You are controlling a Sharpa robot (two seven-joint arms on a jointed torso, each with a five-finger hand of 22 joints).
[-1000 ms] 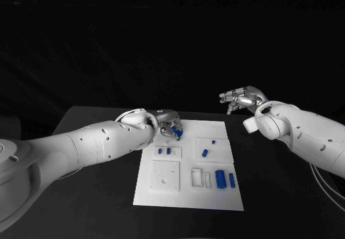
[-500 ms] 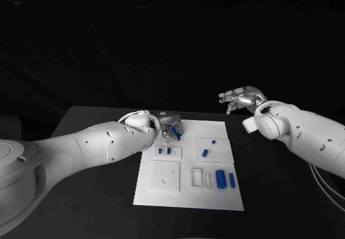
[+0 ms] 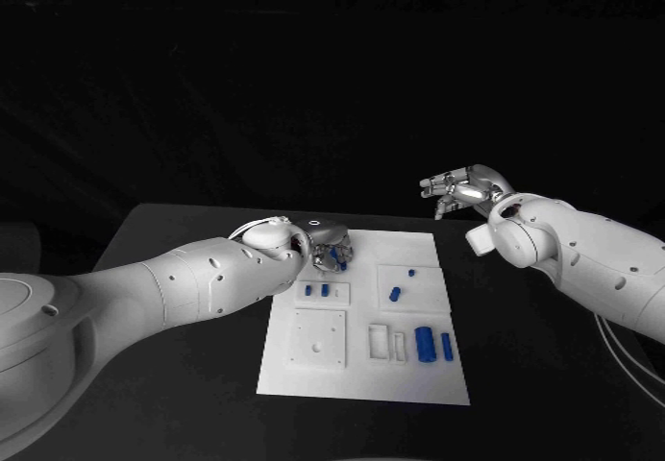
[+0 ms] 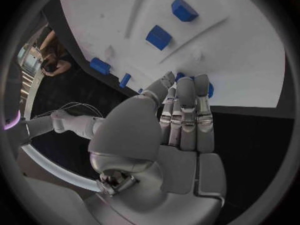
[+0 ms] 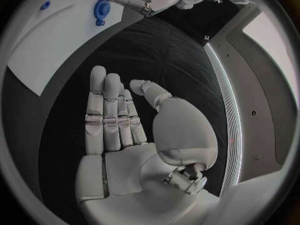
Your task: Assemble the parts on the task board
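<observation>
Left robot hand (image 3: pixel 329 254) hangs over the board's (image 3: pixel 416 384) far left corner, fingers closed around a blue part (image 4: pixel 208 89). Right robot hand (image 3: pixel 466 189) is raised beyond the board's far right corner, holding nothing, fingers apart. Other parts (image 3: pixel 426 345) sit on the board, on the worktop (image 3: pixel 166 384).

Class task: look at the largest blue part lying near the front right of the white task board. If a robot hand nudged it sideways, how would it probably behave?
The largest blue part looks like a rounded cylinder lying on its side, so it would probably roll if pushed across its length. It seems rigid and small, so likely light. The task board looks smooth, so the part may also slide easily.
</observation>
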